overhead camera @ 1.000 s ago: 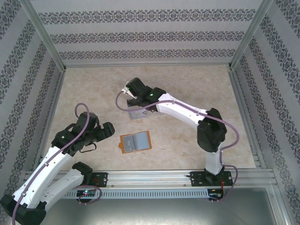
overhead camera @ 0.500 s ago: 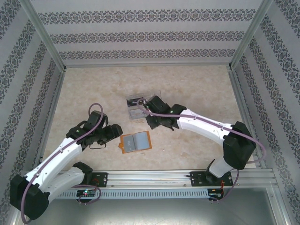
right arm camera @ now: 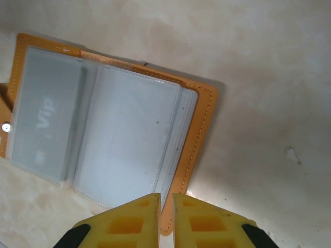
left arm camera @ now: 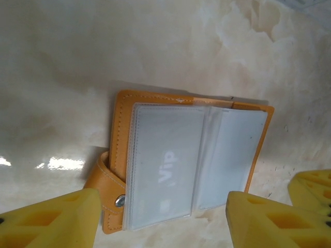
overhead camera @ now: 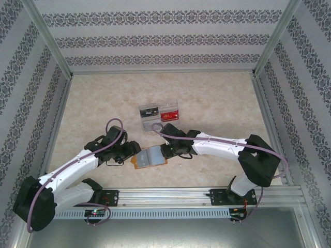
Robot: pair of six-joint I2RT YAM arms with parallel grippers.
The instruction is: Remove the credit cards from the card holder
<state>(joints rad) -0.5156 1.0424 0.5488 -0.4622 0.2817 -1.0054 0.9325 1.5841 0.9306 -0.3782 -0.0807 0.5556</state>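
The orange-tan card holder (overhead camera: 150, 156) lies open and flat on the table, its grey-blue sleeves up. A pale credit card marked "Vip" (left arm camera: 165, 165) sits in the sleeve beside the snap strap (right arm camera: 44, 121). My left gripper (overhead camera: 132, 150) is at the holder's strap side, open, its yellow fingers wide apart across the holder's near edge (left arm camera: 160, 209). Over the holder's opposite edge my right gripper (overhead camera: 164, 151) is shut, with only a thin slit between its tips (right arm camera: 165, 199). Whether they touch the orange cover I cannot tell. A red card (overhead camera: 168, 112) and a black card (overhead camera: 149, 111) lie in the tray.
The clear plastic compartment tray (overhead camera: 177, 103) stands behind the holder, mid-table. Patterned walls and metal frame posts close in the left, right and back. The right gripper's yellow fingers (left arm camera: 310, 191) show at the right edge of the left wrist view.
The right arm swung from the tray down to the holder's right edge. The left gripper moved right up to the holder's strap side and its jaws narrowed.
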